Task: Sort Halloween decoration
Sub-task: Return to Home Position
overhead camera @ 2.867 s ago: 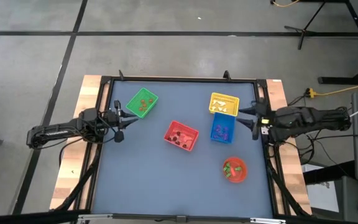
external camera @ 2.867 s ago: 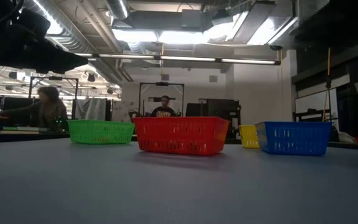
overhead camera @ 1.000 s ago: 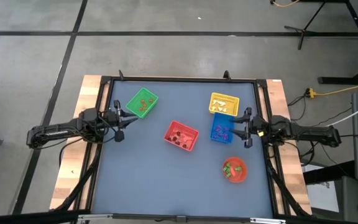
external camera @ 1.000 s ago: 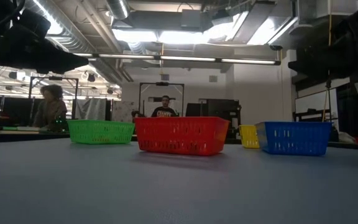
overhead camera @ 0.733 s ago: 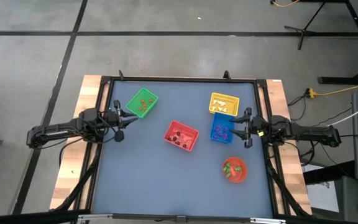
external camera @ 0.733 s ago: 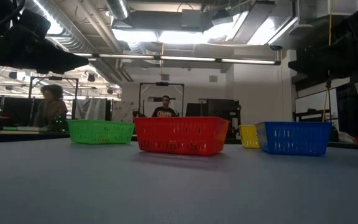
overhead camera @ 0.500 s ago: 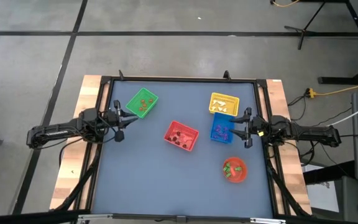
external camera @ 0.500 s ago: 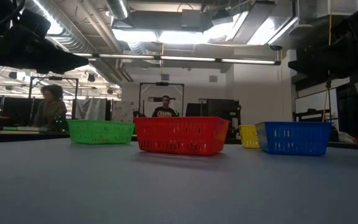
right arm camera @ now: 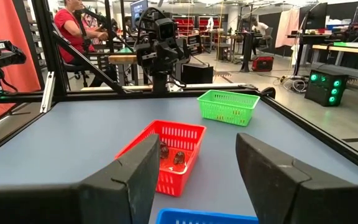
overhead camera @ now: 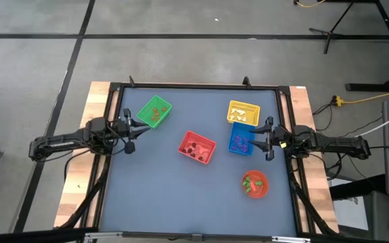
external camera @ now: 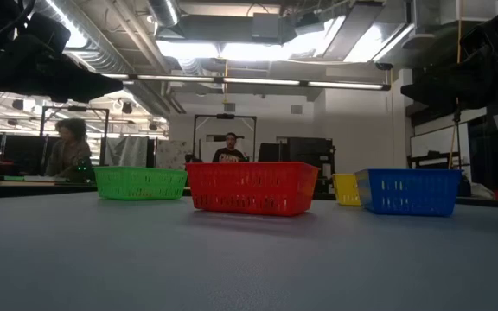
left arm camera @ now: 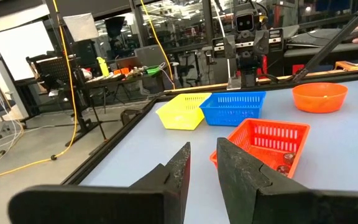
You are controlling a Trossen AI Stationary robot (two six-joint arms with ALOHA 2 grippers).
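Note:
The Halloween decoration lies sorted in containers on the grey table: orange trinkets in the green basket (overhead camera: 154, 112), dark ones in the red basket (overhead camera: 196, 147), purple ones in the blue basket (overhead camera: 241, 140), white ones in the yellow basket (overhead camera: 242, 113) and green ones in the round orange bowl (overhead camera: 254, 183). My left gripper (overhead camera: 131, 131) hovers level at the table's left edge, its fingers (left arm camera: 182, 163) a narrow gap apart with nothing between. My right gripper (overhead camera: 263, 140) hovers level beside the blue basket, half open and empty.
A raised black frame (overhead camera: 194, 86) rims the table, with wooden boards outside it on the left and right. Bare grey surface (overhead camera: 167, 196) stretches across most of the near half. People sit at benches in the room beyond the far edge (external camera: 228, 149).
Nothing has moved in the last second. Before that, my right gripper came a little away from the table's right edge toward the blue basket, sinking lower and staying open.

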